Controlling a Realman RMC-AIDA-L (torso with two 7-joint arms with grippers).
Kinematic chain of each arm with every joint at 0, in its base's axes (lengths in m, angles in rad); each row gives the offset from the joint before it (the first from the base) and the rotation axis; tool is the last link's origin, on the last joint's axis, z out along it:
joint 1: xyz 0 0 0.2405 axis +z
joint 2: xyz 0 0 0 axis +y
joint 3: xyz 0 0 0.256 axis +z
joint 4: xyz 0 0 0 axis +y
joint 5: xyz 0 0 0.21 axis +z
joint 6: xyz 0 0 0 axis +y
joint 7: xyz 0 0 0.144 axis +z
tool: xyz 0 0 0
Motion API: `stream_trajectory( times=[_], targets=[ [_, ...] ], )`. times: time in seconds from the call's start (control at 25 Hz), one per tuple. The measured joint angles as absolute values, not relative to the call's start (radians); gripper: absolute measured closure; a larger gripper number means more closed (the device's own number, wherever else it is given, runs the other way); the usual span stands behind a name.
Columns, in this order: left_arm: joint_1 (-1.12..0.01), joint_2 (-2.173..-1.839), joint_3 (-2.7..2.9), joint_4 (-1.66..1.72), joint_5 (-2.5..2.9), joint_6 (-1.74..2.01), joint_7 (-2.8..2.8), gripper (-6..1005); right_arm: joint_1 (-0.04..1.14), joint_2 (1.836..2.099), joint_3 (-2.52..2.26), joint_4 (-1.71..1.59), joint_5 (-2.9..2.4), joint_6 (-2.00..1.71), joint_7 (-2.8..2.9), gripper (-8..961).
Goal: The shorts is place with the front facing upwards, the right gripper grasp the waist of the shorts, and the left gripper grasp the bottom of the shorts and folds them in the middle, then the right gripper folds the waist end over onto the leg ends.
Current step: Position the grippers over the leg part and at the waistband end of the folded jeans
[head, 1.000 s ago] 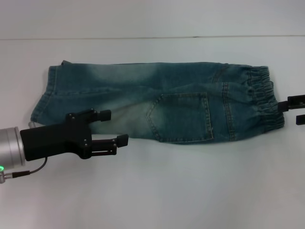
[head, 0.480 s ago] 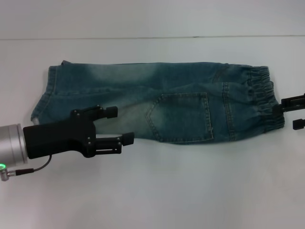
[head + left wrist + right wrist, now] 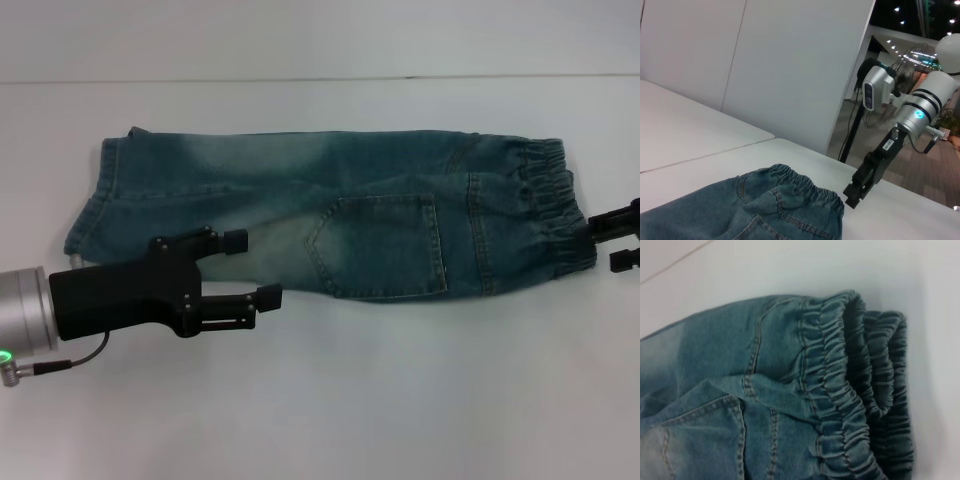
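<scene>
The blue denim shorts (image 3: 380, 215) lie flat on the white table (image 3: 400, 400), folded lengthwise, back pocket up. Their elastic waist (image 3: 548, 200) points right and the leg ends (image 3: 95, 200) point left. My left gripper (image 3: 252, 268) hovers open over the near edge of the leg part, holding nothing. At the right edge my right gripper (image 3: 614, 241) is open, its fingertips at the waist's outer edge. The left wrist view shows the right gripper (image 3: 856, 192) beside the gathered waist (image 3: 805, 192). The right wrist view shows the waist (image 3: 840, 390) close up, in two layers.
A seam line (image 3: 300, 79) crosses the table behind the shorts. In the left wrist view a white wall panel (image 3: 790, 65) stands beyond the table, and a camera is mounted on my right arm.
My left gripper has slid a little to the right along the shorts' near edge. The right gripper has shifted slightly nearer me and in toward the waist.
</scene>
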State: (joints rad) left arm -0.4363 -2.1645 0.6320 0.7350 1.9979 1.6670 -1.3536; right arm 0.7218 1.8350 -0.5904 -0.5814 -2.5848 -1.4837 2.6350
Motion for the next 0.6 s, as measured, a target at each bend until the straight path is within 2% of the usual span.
stream_trajectory(
  times=[0.32, 0.52, 0.6],
  targets=[
    [-0.437, -2.164, 0.632, 0.719, 2.002, 1.66, -1.346, 63, 0.732, 1.858, -0.637, -0.584, -2.584, -1.446, 2.632, 214],
    [-0.442, -2.164, 0.632, 0.707, 2.005, 1.658, -1.345, 63, 0.742, 1.855, -0.663, -0.592, -2.584, -1.429, 2.638, 413],
    [-0.442, -2.164, 0.632, 0.707, 2.006, 1.657, -1.344, 63, 0.745, 1.851, -0.673, -0.592, -2.584, -1.42, 2.639, 435]
  ],
)
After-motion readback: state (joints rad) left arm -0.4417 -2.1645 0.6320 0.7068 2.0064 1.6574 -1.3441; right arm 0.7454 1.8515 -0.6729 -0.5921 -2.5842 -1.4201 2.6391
